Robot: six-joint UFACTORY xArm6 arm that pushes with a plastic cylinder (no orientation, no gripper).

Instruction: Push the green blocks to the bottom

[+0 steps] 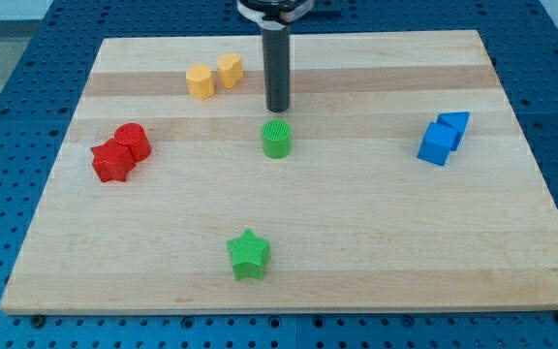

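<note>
A green cylinder (pixel 277 140) stands near the middle of the wooden board (pixel 376 233). A green star (pixel 249 254) lies lower down, near the board's bottom edge, slightly to the left of the cylinder. My tip (pixel 277 110) is just above the green cylinder in the view, a small gap away from its top side. The dark rod rises straight up from there to the view's top edge.
Two yellow blocks (pixel 213 77) sit side by side at the upper left of my tip. A red star (pixel 110 162) and red cylinder (pixel 133 142) touch at the left. A blue cube (pixel 437 143) and blue triangular block (pixel 454 123) touch at the right.
</note>
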